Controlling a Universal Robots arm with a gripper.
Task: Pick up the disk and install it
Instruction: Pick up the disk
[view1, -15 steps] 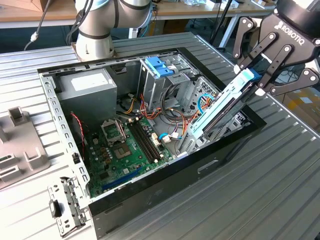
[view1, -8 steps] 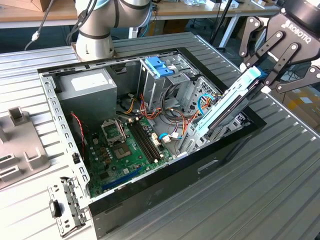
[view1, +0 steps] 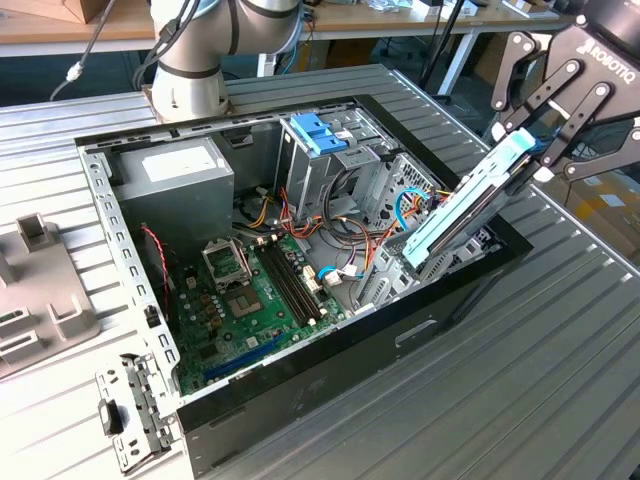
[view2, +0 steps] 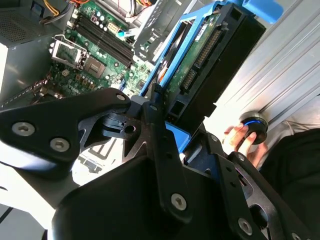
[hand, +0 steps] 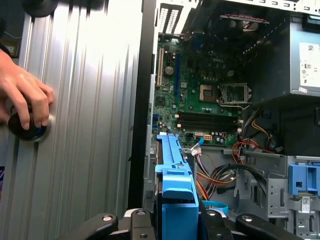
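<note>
The disk, a grey-metal drive with light-blue side rails, hangs tilted over the open computer case at the exterior view's right end. Its lower end dips toward the cables and the bay there. My gripper is shut on the disk's upper end, one finger on each side. In the second wrist view the disk shows its green circuit board and connectors beyond the gripper. In the first wrist view the disk's blue rail stands edge-on between the fingers, above the case floor.
Inside the case lie a green motherboard, a grey power supply, orange and blue cables, and a metal drive cage with a bright-blue bracket. A person's hand rests on a round black knob on the ribbed table beside the case.
</note>
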